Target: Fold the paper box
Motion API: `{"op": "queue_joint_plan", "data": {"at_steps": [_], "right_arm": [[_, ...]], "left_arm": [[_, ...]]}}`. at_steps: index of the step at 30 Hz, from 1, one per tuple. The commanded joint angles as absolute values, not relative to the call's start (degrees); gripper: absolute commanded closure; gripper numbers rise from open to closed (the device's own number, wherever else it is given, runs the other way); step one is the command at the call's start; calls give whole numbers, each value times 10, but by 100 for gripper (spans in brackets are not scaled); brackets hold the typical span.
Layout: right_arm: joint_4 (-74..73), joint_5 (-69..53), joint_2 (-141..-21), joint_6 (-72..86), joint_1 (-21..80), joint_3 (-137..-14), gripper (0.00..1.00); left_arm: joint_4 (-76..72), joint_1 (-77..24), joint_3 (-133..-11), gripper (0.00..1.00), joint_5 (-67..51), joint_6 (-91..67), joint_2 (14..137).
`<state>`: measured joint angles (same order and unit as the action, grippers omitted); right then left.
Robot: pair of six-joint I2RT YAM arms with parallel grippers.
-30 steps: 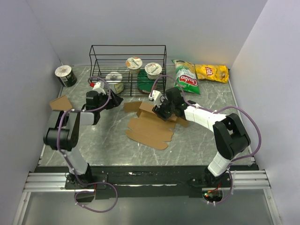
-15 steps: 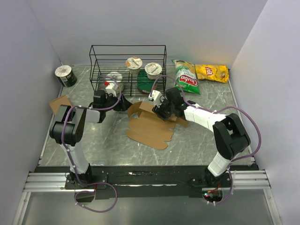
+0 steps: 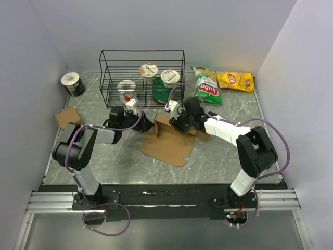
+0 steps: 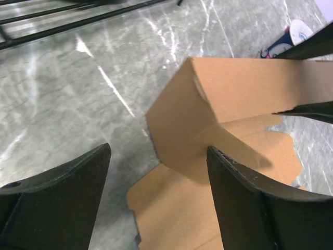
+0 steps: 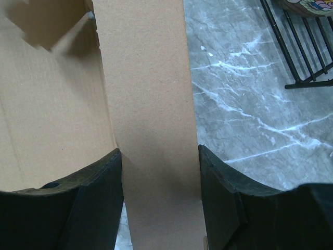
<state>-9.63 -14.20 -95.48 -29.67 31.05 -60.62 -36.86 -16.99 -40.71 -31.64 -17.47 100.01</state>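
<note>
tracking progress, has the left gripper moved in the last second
Yes. The left gripper moved rightward along the front of the wire rack, from near its left corner to the raised flap of the paper box.

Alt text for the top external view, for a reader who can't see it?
A brown paper box lies partly folded at mid-table: the right gripper clamps one raised panel upright, while the open left gripper points at that panel's left end. Behind stand a black wire rack holding cups and, to its right, two snack bags.
</note>
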Motion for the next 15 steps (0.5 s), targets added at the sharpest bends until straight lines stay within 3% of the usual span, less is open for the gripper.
{"op": "queue_joint_plan", "data": {"at_steps": [1, 15], "right_arm": [[-82, -136, -948, -291, 316, -613, 51], [-134, -163, -953, -280, 316, -647, 52]], "left_arm": [[-406, -192, -405, 19, -316, -150, 998], [-492, -243, -373, 18, -209, -103, 1000]]}}
